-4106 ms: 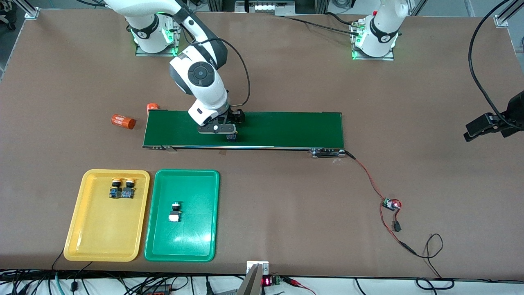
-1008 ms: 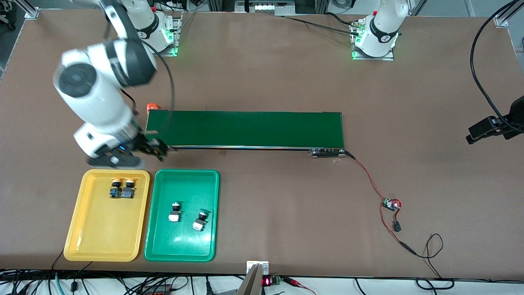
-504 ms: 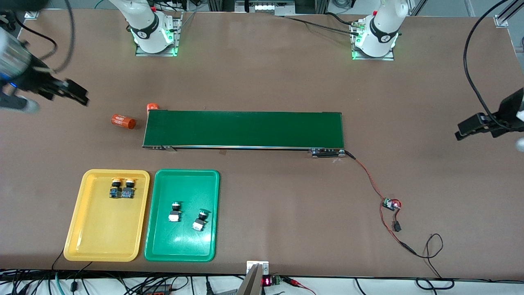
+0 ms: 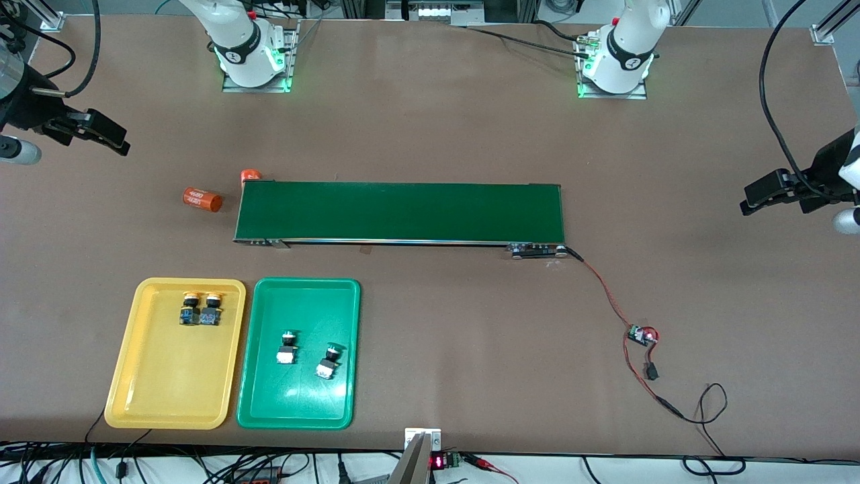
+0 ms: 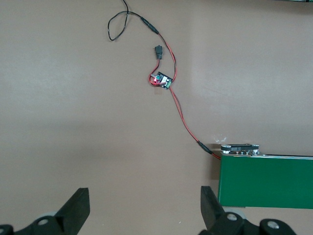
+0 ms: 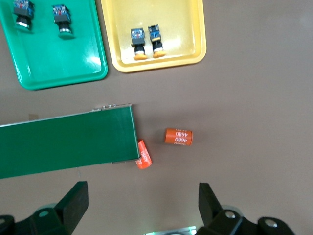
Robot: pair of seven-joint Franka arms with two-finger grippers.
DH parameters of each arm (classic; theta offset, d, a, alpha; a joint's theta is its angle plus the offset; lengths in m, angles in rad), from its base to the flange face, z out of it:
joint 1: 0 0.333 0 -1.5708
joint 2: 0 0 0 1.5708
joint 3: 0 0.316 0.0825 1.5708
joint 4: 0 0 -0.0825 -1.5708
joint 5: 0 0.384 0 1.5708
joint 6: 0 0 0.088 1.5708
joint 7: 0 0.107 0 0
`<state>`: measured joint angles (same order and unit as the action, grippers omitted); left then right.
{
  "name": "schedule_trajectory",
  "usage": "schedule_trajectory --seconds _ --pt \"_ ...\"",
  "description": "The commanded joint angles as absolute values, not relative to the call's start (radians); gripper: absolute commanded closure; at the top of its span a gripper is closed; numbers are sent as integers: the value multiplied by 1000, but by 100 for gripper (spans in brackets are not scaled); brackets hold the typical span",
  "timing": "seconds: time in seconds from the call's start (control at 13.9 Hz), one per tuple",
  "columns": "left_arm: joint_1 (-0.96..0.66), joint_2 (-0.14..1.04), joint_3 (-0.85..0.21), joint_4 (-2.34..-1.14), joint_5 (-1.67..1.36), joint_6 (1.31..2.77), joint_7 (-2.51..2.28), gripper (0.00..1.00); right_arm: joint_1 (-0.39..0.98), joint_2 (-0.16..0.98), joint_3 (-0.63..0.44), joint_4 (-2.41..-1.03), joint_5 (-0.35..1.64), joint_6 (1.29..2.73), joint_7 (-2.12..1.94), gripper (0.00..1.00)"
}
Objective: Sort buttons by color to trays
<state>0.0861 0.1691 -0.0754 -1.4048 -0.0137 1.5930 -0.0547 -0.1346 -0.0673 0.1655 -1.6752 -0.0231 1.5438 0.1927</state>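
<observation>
Both grippers empty and pulled wide of the conveyor belt (image 4: 400,212); all four buttons sit in their trays.

Your right gripper (image 4: 101,134) hangs with jaws apart over bare table off the belt's right-arm end, and your left gripper (image 4: 762,195) hangs the same way, empty, off the belt's left-arm end. From the belt toward the front camera, the yellow tray (image 4: 134,396) holds the two yellow-capped buttons (image 4: 199,308), touching; the green tray (image 4: 259,403) just beside it holds the two green-capped buttons (image 4: 306,355), slightly apart. The sort looks finished. Your risks now: two orange cylinders (image 4: 202,199) lie by the belt's right-arm end, and mistaking them for buttons would spoil the sort; the red wire (image 4: 608,296) could snag a low left-arm sweep.
</observation>
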Motion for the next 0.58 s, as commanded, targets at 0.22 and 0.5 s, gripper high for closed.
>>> schedule_trajectory --seconds 0.22,0.5 --pt "95 158 -72 -1408 -20 1600 -32 0 -112 -57 172 -1675 -2 1535 198 0" --pt "95 160 -68 -1408 -20 1601 -32 0 -110 -55 173 -1674 3 1526 199 0"
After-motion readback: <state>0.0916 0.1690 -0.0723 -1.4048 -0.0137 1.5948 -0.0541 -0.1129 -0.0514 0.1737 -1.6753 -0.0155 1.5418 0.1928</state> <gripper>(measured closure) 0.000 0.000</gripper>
